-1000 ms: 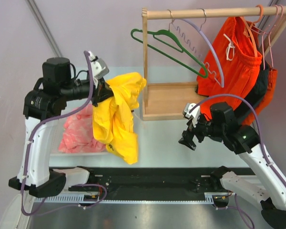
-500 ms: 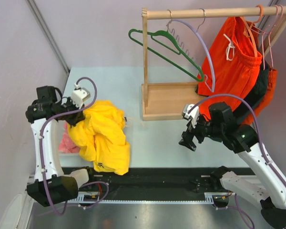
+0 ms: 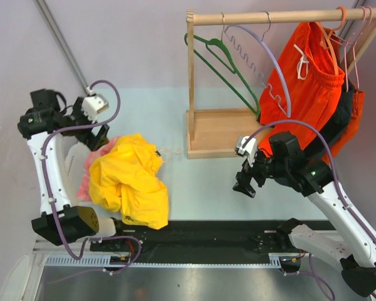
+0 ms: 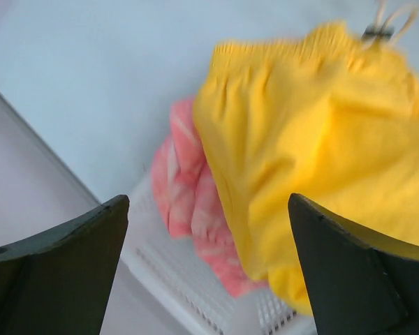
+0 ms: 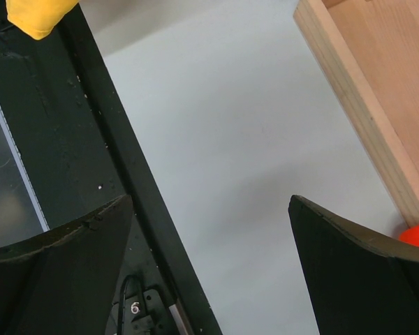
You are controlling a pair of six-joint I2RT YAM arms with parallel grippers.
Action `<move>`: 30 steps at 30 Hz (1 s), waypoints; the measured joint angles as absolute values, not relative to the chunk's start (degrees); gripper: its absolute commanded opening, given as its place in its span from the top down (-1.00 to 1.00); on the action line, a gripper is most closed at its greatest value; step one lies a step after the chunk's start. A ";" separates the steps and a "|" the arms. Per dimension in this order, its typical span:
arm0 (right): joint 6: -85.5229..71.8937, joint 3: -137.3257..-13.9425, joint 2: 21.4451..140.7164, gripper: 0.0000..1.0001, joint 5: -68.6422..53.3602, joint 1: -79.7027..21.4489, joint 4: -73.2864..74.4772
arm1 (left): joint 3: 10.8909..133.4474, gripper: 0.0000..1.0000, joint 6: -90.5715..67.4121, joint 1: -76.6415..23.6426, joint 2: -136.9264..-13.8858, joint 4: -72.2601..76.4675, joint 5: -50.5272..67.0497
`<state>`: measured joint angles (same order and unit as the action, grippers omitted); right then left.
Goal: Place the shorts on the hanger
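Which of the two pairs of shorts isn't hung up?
The bright yellow shorts, crumpled on the table partly over a pink cloth; the orange-red shorts hang from the wooden rail.

The pale table (image 3: 200,179) is carrying four items. The yellow shorts (image 3: 128,182) are lying in a crumpled heap at its left side, partly overlapping a pink cloth (image 3: 86,187). The pink cloth is sitting in a white mesh basket (image 4: 195,296) at the left edge. A wooden rack base (image 3: 216,132) is standing toward the far side. A black rail (image 3: 200,238) is running along the near edge.
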<state>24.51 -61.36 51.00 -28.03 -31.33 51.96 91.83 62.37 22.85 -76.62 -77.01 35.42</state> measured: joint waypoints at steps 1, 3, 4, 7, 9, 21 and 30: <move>24.53 -61.36 51.29 -0.98 -28.10 -31.33 51.86 | 94.37 -1.00 60.64 20.80 -77.21 -76.31 36.27; 24.60 -61.36 51.81 -0.98 -28.14 -31.33 51.64 | 96.64 -1.00 56.69 14.76 -78.37 -73.91 36.53; 24.69 -61.36 52.05 -0.98 -28.14 -31.33 51.40 | 96.66 -1.00 54.70 11.14 -79.07 -73.17 35.81; 24.71 -61.36 52.42 -0.99 -28.10 -31.33 50.92 | 96.18 -1.00 50.26 1.83 -82.70 -71.42 33.08; 24.71 -61.36 52.40 -0.99 -28.08 -31.33 50.63 | 95.55 -1.00 48.23 -2.39 -85.65 -70.54 30.76; 24.69 -61.36 52.27 -0.96 -27.49 -31.40 50.57 | 86.76 0.39 46.59 -7.88 -97.21 -74.37 25.69; 24.64 -61.36 51.77 -0.92 -27.57 -31.44 50.19 | 96.03 0.99 45.84 -9.06 -96.86 -77.60 31.88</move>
<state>24.64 -61.36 51.77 -27.57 -31.44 50.19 96.03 45.84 -9.06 -96.86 -77.60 31.88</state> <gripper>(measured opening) 0.962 0.026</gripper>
